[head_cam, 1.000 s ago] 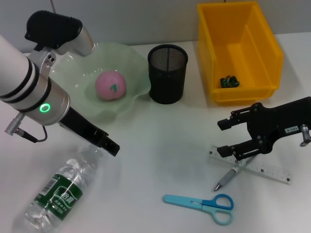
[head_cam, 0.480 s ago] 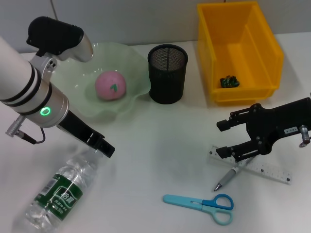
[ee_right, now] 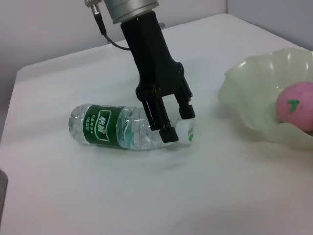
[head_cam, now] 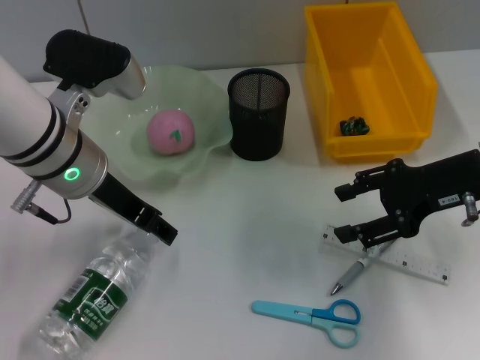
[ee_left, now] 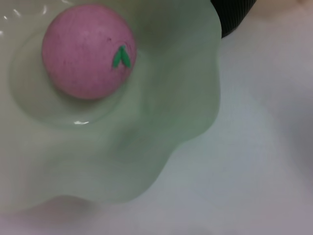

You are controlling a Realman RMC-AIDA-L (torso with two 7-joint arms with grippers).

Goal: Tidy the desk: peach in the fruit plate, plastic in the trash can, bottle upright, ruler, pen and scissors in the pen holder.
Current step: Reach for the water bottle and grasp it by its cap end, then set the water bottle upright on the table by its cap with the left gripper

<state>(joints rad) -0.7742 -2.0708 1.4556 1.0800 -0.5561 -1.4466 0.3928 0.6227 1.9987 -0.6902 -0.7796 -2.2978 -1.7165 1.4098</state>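
Observation:
The clear bottle (head_cam: 94, 296) with a green label lies on its side at the front left. My left gripper (head_cam: 161, 229) is at its cap end. In the right wrist view the left gripper (ee_right: 178, 122) is open, its fingers astride the neck of the bottle (ee_right: 117, 127). The pink peach (head_cam: 170, 131) sits in the pale green fruit plate (head_cam: 206, 94). My right gripper (head_cam: 346, 214) is open just above the left end of the clear ruler (head_cam: 409, 262) and the pen (head_cam: 352, 274). The blue scissors (head_cam: 307, 313) lie in front. The black mesh pen holder (head_cam: 259, 112) is empty.
The yellow bin (head_cam: 367, 75) at the back right holds a small dark green piece of plastic (head_cam: 354, 126). The left wrist view shows the peach (ee_left: 88, 51) in the plate (ee_left: 161, 137) and a corner of the pen holder (ee_left: 234, 14).
My left gripper has shifted slightly left and down along the bottle's neck end. The right arm and the loose items have not moved.

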